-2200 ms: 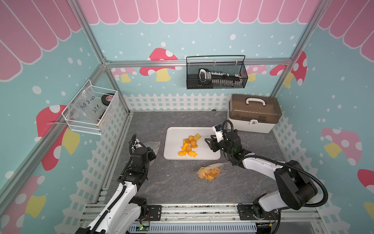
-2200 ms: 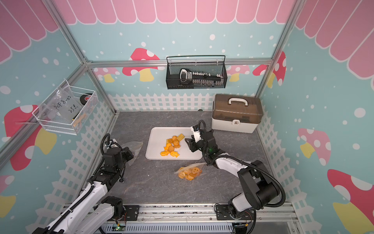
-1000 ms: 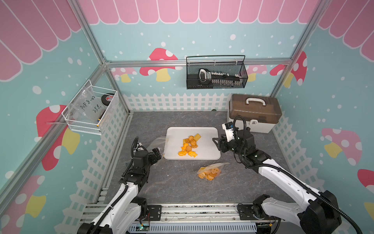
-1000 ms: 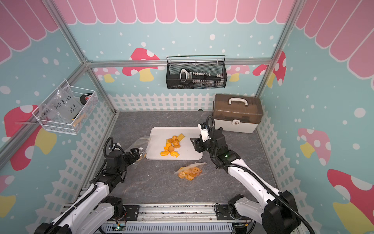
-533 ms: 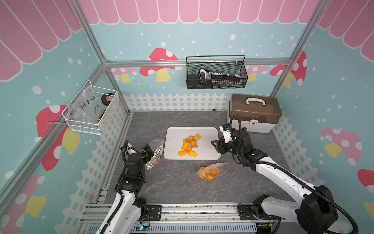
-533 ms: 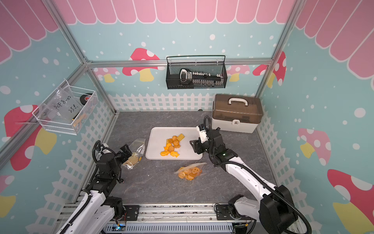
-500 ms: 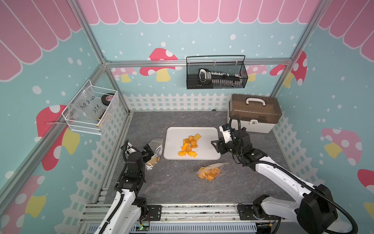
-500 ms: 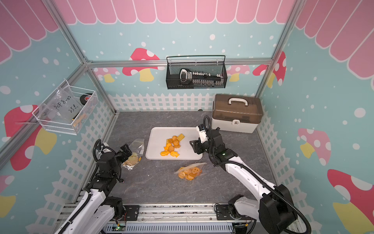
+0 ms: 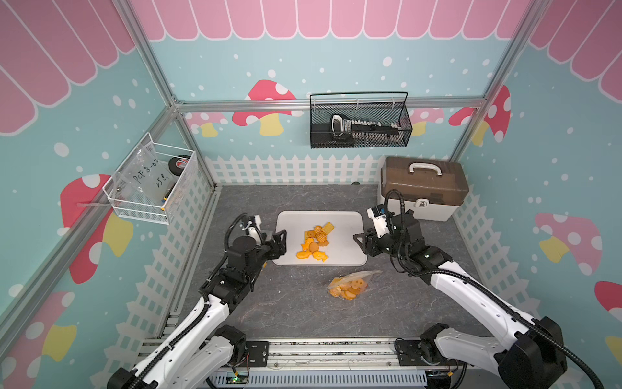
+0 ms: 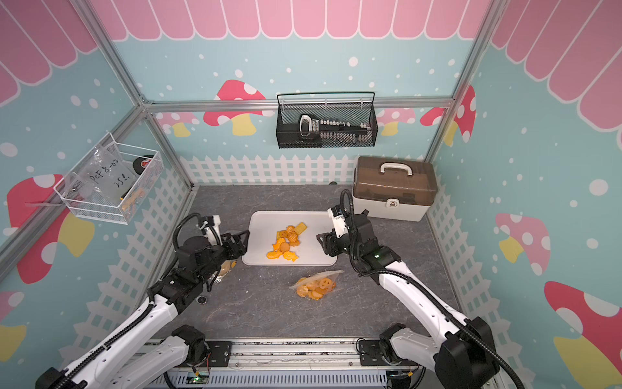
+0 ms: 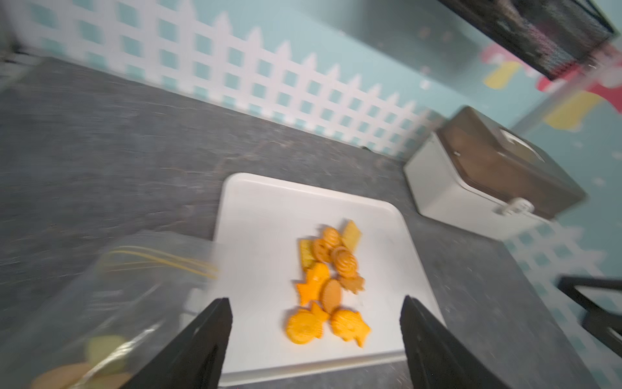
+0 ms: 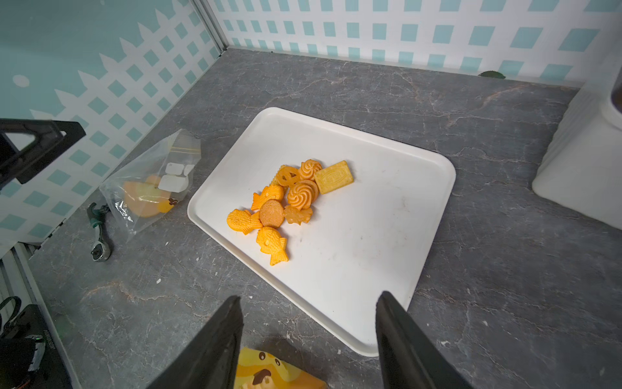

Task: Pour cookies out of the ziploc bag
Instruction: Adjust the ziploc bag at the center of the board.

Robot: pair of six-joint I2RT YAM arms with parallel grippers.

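Note:
Loose orange and yellow cookies [image 9: 315, 243] lie heaped on the white tray [image 9: 346, 229]. A clear ziploc bag [image 9: 348, 286] with more cookies in it lies on the table in front of the tray; a bit of it [image 12: 269, 374] shows under my right gripper. A second, nearly flat ziploc bag [image 12: 151, 183] lies left of the tray, partly under my left arm [image 10: 223, 269]. My left gripper [image 9: 281, 240] hangs open at the tray's left edge, empty in its wrist view [image 11: 316, 323]. My right gripper [image 9: 360, 242] is open and empty at the tray's right front corner [image 12: 308, 313].
A white box with a brown lid [image 9: 420, 188] stands at the back right. A ratchet tool [image 12: 99, 232] lies near the left fence. A black wire basket [image 9: 360, 124] hangs on the back wall, a white one [image 9: 151, 188] on the left wall.
My left gripper has swung right, from beside the left bag to the tray's left edge, and its jaws have opened wide. The right gripper has hardly moved.

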